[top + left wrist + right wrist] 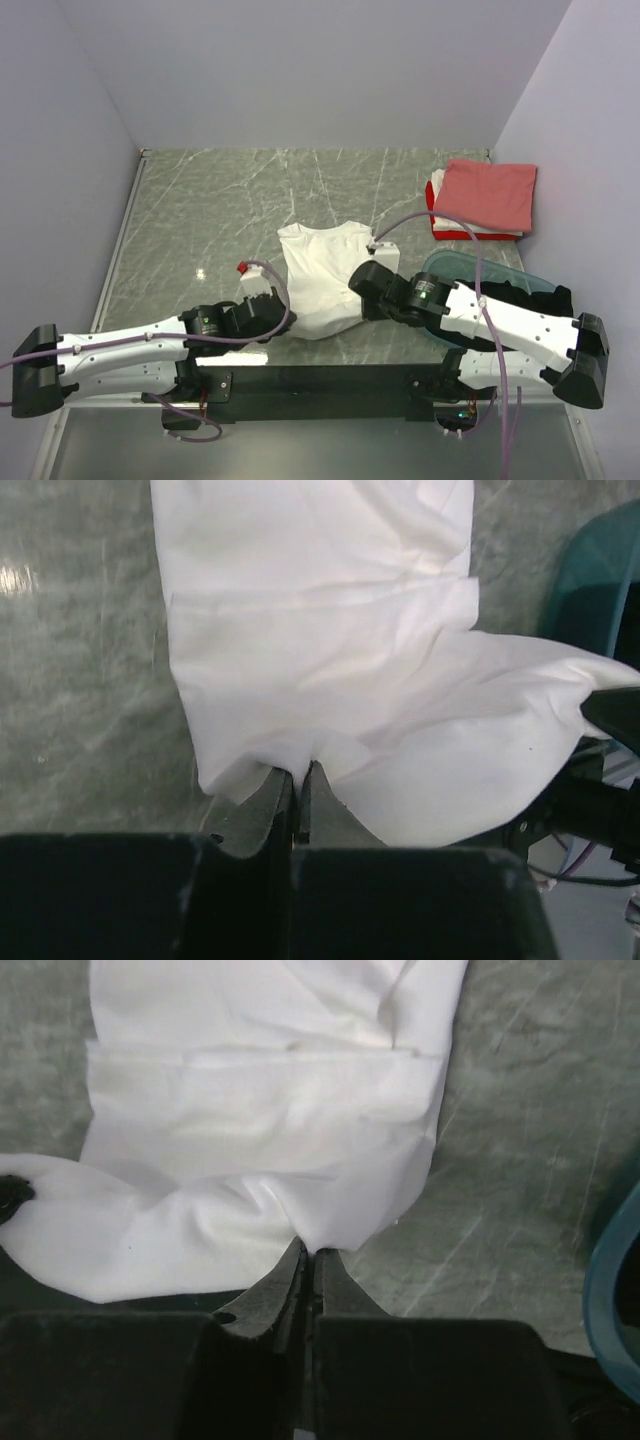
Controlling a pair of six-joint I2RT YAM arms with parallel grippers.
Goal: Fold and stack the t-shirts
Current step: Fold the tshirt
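My left gripper [302,772] is clenched on the near-left corner of the white t-shirt [322,272]. The shirt lies mid-table, its long axis running straight away from me. My right gripper [309,1252] pinches the near-right corner, so both arms are equally close. I judge the fold goes forward, near edge onto far end; the folded stack [485,195] sits far right

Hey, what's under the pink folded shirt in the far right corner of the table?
Under the salmon-pink shirt, a white shirt and a red shirt peek out along the left and near edges. The pink one covers the rest, so any further layers cannot be seen.
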